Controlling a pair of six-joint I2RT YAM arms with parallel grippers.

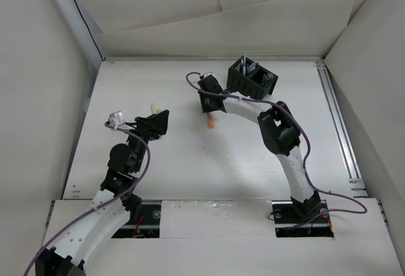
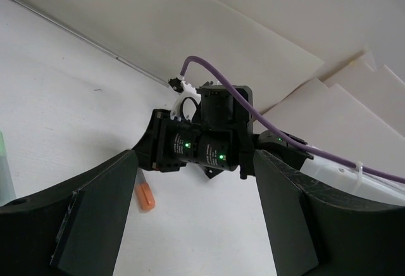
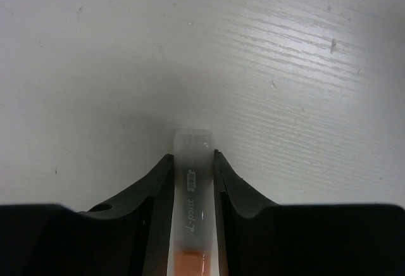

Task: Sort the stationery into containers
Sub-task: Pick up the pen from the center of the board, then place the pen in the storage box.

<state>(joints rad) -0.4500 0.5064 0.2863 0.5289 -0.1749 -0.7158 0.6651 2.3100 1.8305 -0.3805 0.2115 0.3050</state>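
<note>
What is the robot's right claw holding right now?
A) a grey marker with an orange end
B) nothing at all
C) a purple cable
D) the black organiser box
A: the right wrist view shows the right gripper closed on either side of the grey marker, its orange end visible.

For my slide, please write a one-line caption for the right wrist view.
Right gripper shut on the grey marker with orange end, white table beyond.

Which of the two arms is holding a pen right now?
The right one. The right fingers pinch the orange-ended marker; the left fingers gape empty.
</note>
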